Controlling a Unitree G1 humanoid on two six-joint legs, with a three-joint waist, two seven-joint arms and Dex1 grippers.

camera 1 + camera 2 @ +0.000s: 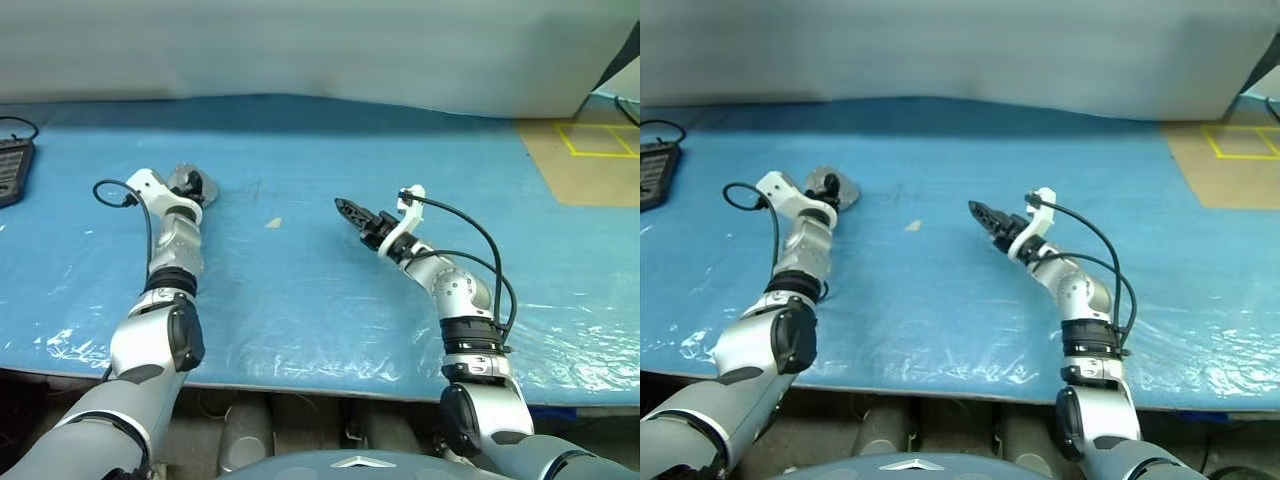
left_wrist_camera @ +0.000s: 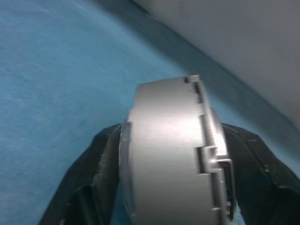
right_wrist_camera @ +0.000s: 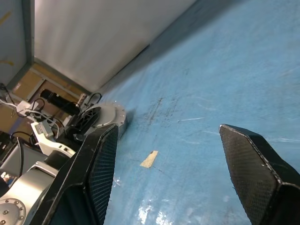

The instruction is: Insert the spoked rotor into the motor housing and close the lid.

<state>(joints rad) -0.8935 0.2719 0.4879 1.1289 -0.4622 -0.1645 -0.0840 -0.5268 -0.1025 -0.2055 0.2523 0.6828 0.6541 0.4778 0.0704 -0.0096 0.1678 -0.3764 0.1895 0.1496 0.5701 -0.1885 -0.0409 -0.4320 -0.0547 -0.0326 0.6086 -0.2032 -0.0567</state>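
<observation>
Left eye view, items by descending size.

1. Blue plastic-covered table (image 1: 300, 300): lying across the whole working area, glossy and wrinkling along the near edge.
2. Tan board with yellow tape lines (image 1: 590, 150): sitting at two o'clock on the table's far corner.
3. Left gripper (image 1: 193, 186): reaching out to ten o'clock, its black fingers (image 2: 93, 168) set on either flank of item 5 and holding it edge-on, low over the table.
4. Right gripper (image 3: 168, 131): hovering near the centre, pointing toward ten o'clock, jaws standing wide and carrying nothing.
5. Motor housing, a squat round silver-grey metal puck (image 2: 164, 154): sitting in the left gripper at ten o'clock, its notched rim showing. Whether a lid is seated on it cannot be told from this side.
6. Black flat device with a cable (image 1: 12, 170): resting at nine o'clock, on the table's edge.
7. Pale paper scrap (image 1: 273, 223): lying between the two grippers, at about eleven o'clock.

Handling note, as a judgement: the step in hand appears to be setting the housing down. Doing it well is calling for lowering it flat, keeping it from tipping or rolling on its rim, opening the grip evenly, and keeping the right gripper clear until the puck is resting steadily.
</observation>
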